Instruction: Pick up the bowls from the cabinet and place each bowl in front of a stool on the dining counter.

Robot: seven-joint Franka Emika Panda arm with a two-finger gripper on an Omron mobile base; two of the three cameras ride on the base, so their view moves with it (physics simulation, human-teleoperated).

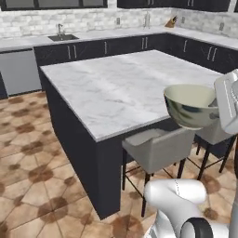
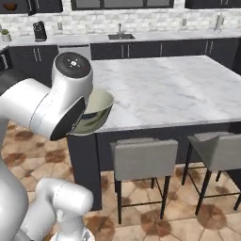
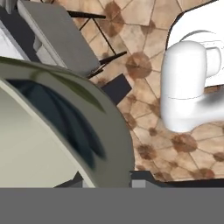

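Observation:
My gripper [image 3: 107,181] is shut on the rim of the pale greenish-grey bowl [image 1: 190,105], with one dark fingertip inside the rim and one outside. The bowl [image 2: 97,112] hangs upright in the air at the near edge of the dining counter [image 1: 116,86], left of two grey stools [image 1: 158,149] [image 1: 214,134] in the right base view. In the hand view the bowl [image 3: 65,122] sits at the left, below one stool [image 3: 57,37]. A reddish-brown bowl [image 2: 9,6] sits in the dark wall cabinet [image 2: 44,5] at the far top left. My white arm hides part of the held bowl in the right base view.
Behind the island runs the marble wall counter [image 1: 107,33] with a sink [image 1: 62,37] and a knife block [image 1: 171,22]. A dark coffee machine [image 2: 39,31] and a small plant pot [image 2: 5,35] stand at its left end. Brown tiled floor [image 1: 28,176] surrounds the island.

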